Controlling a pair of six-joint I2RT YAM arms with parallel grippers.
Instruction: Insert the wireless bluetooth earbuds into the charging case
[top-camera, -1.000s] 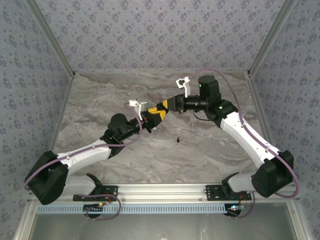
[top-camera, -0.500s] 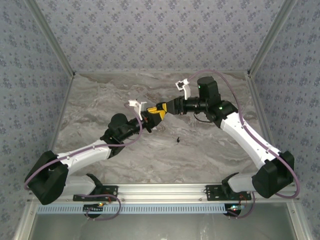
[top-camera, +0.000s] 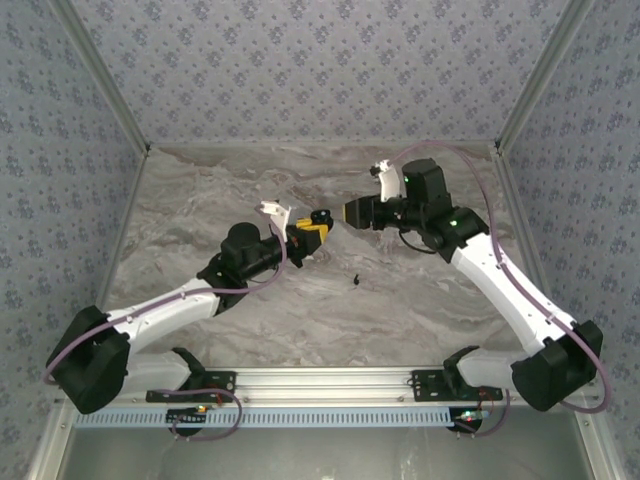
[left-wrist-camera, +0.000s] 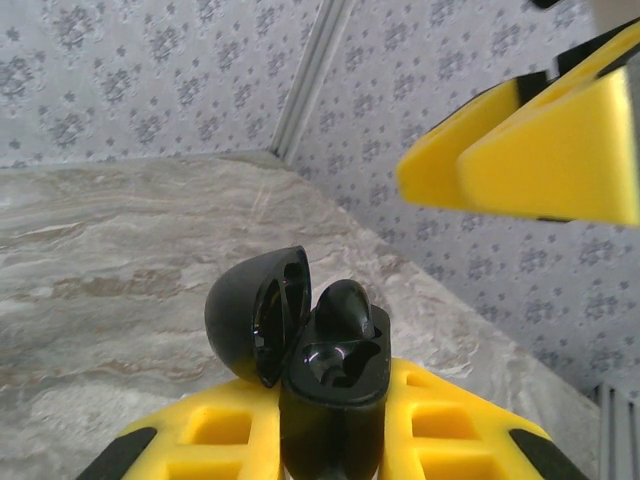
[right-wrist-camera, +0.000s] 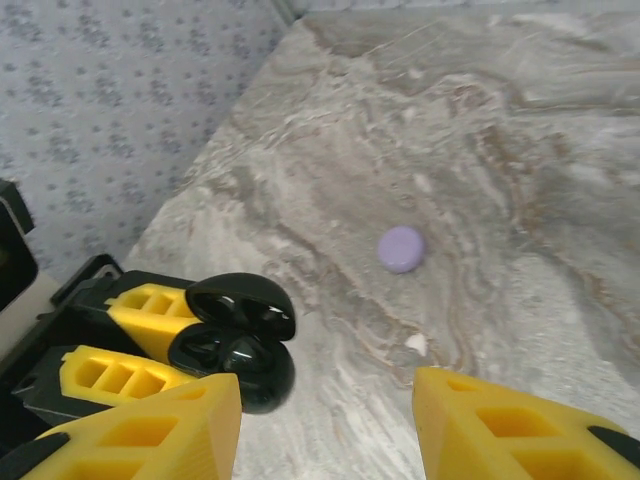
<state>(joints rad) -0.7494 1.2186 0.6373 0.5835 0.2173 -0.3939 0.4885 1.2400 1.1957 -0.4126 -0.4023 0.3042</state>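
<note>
Marble desk (top-camera: 200, 200), papered walls: right pincer just let go and backed off the case.
Right pincer (right-wrist-camera: 325, 410) now has its fingers apart with nothing between them, drawn back toward the desk's right edge since a second ago, so likely a drop-off is done. Left pincer (top-camera: 308, 232) is clamped on the charging case (left-wrist-camera: 330, 400) over mid-desk, lid (left-wrist-camera: 250, 315) flipped open. One earbud (left-wrist-camera: 345, 305) looks seated in the far well and the near well looks empty. Second earbud (top-camera: 355, 279) lies on the desk, nearer the front edge.

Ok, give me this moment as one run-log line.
left jaws: shut on charging case, lid open | right jaws: open, apart from case | one earbud seated | other earbud on table
</note>
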